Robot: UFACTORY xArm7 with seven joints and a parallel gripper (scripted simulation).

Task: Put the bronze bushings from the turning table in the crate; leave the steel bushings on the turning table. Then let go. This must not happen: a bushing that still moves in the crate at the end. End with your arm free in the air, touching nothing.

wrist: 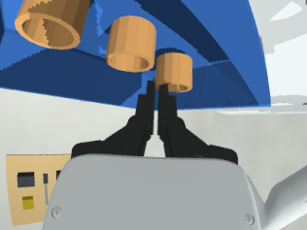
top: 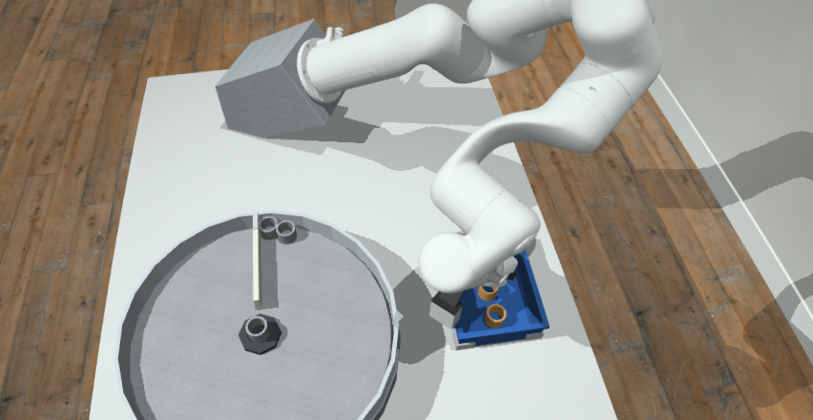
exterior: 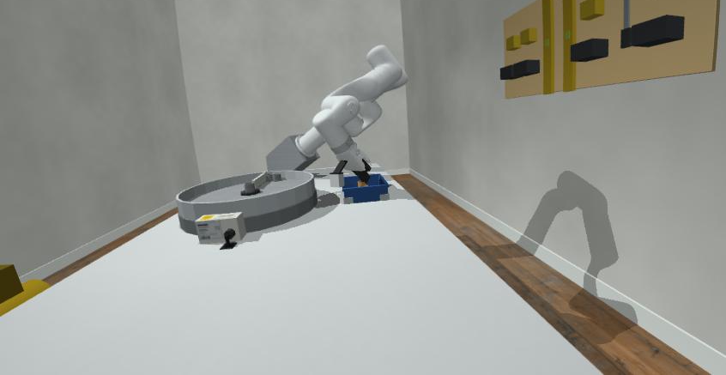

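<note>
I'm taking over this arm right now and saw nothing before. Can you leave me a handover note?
Gripper: shut on the wall of one bronze cylindrical bushing, down in the blue crate.
Two more bronze bushings lie in the crate.
Two grey steel bushings sit by the round turning table's rim; no bronze shows there.
Left: open the gripper, withdraw.
</note>
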